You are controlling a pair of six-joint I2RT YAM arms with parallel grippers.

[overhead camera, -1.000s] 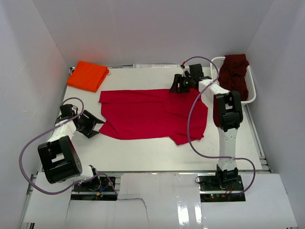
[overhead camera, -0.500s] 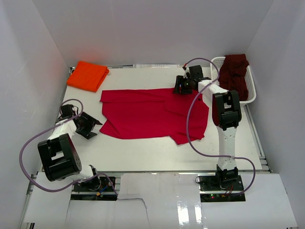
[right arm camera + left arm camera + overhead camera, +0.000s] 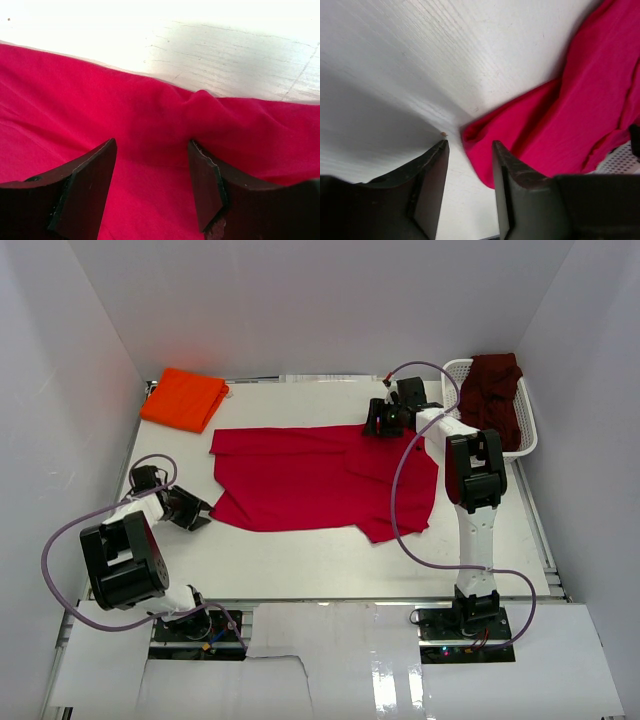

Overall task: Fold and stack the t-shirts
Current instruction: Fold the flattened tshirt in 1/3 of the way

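Left fingers (image 3: 432, 185) low by red t-shirt (image 3: 320, 478) corner, right fingers (image 3: 87, 185) over hem — both parted, empty.

Table (image 3: 300, 560), red tee (image 3: 310, 480), orange tee (image 3: 183, 400), basket (image 3: 529, 436) maybe

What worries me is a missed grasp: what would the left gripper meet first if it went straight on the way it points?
The left gripper would meet a corner of the red t-shirt, just ahead of its open jaws, though it might graze the table first.

The right arm (image 3: 478, 475) hides part of the red t-shirt (image 3: 300, 480)'s right edge.
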